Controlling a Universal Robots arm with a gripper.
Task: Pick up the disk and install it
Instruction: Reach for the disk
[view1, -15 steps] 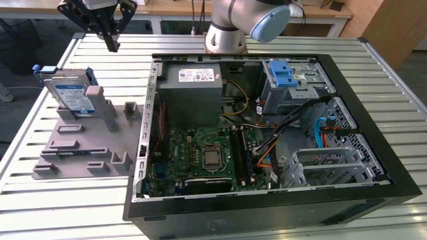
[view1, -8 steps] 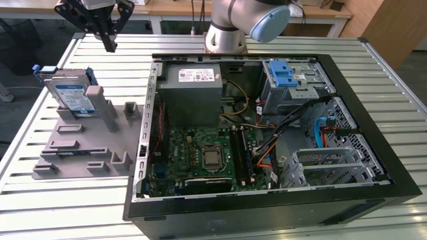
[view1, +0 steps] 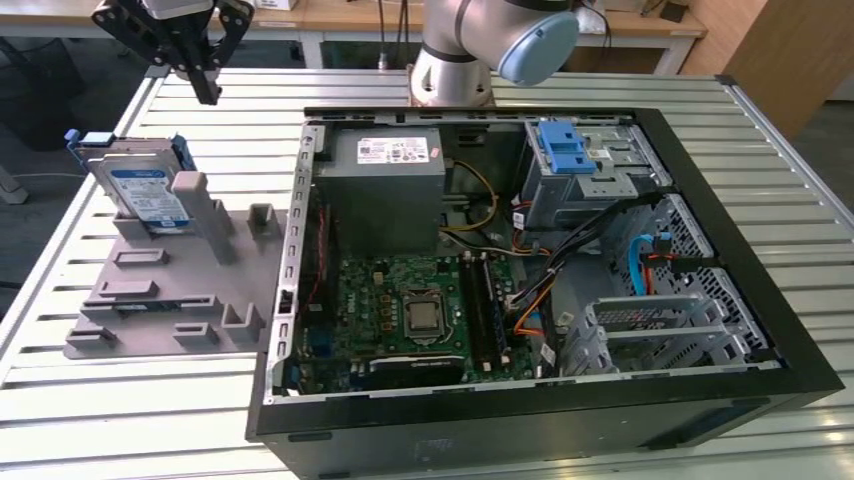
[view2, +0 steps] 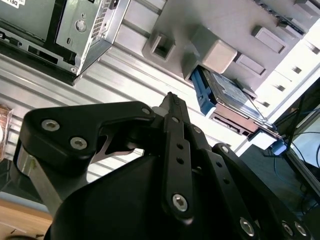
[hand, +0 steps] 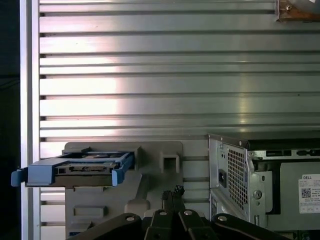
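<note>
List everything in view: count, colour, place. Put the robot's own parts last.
disk: one, silver with blue frame, standing on edge in the holder.
holder: one, grey, on the table at the exterior view's left of the case.
computer case: one, black, lying open on the table.
metal box: one, grey with white label, inside the case.
drive cage: one, silver with blue latch, inside the case.
circuit board: one, green, on the case floor.
table: one, silver, slatted.
arm: one, grey with blue cap, behind the case.
tool: one, black, shut and empty, above the disk, apart from it.
</note>
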